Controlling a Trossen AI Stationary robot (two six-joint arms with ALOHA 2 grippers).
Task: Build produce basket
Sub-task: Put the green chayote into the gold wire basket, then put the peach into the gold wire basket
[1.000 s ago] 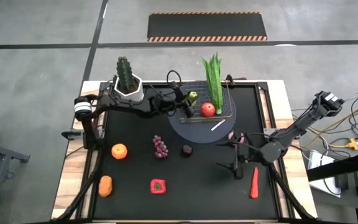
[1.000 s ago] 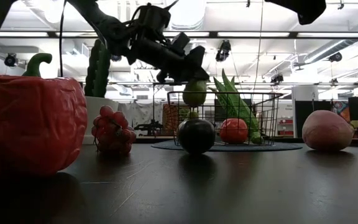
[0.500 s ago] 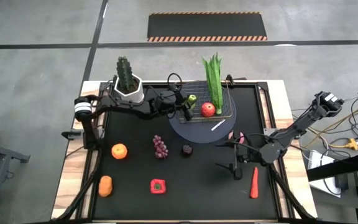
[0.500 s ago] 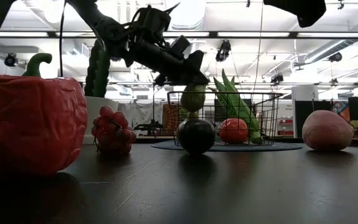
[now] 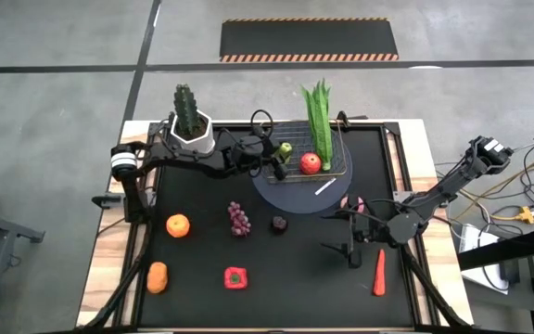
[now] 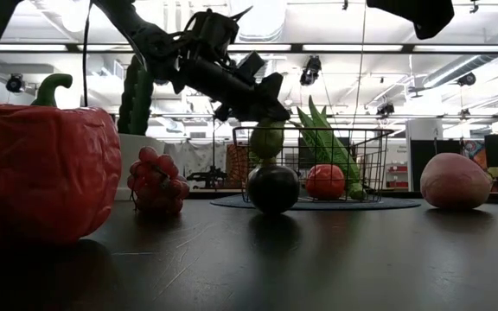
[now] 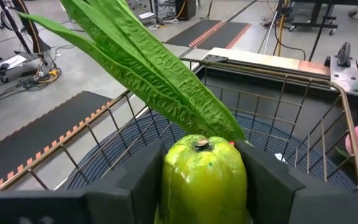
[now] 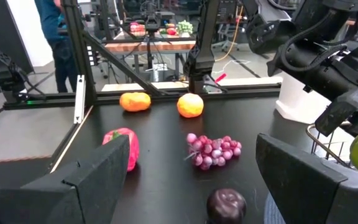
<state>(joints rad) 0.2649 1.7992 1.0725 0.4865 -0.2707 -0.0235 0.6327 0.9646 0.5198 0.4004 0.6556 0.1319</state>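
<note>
Reaching from the desk's left edge toward its far middle, the left gripper point(image 5: 279, 158) hangs at the near-left side of the basket point(image 5: 339, 167), its fingers point(image 7: 143, 180) on either side of a green pepper point(image 7: 204, 180); whether they still clamp it cannot be told. Inside the basket lie a long leafy green point(image 5: 319, 121) and a red fruit point(image 5: 311, 163). On the desk's near left sit two orange pieces point(image 5: 177, 224), purple grapes point(image 5: 238, 219), a red pepper point(image 5: 235, 277) and a dark plum point(image 5: 278, 223). Toward the right edge, the right gripper point(image 5: 349, 249) waits with jaws spread wide, empty, beside a red chili point(image 5: 379, 271).
</note>
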